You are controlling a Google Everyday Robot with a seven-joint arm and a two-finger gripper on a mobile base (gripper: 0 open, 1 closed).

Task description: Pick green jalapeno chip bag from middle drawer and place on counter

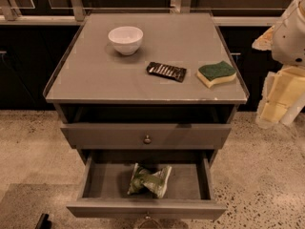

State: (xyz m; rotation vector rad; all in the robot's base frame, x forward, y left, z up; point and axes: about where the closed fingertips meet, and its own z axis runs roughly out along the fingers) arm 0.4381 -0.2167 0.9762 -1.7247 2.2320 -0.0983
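Speckled floor, grey cabinet. Counter (95, 75): white bowl (126, 39), dark striped wrapper (166, 71), green-and-yellow sponge (217, 74). Middle drawer (147, 208): pulled out, green jalapeno chip bag (149, 179) crumpled on its floor, centre. Gripper: in view, arm (286, 61) at right edge; grip unknown. Advice: descend vertically, clearing the upper drawer front (147, 135), and pinch the bag's raised fold.

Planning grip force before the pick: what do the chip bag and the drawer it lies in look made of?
Green jalapeno chip bag: apparently thin foil or plastic film, crumpled with shiny creases. Middle drawer: matte grey, smooth flat floor, likely painted wood or laminate. Gripper: at the right edge, away from both.
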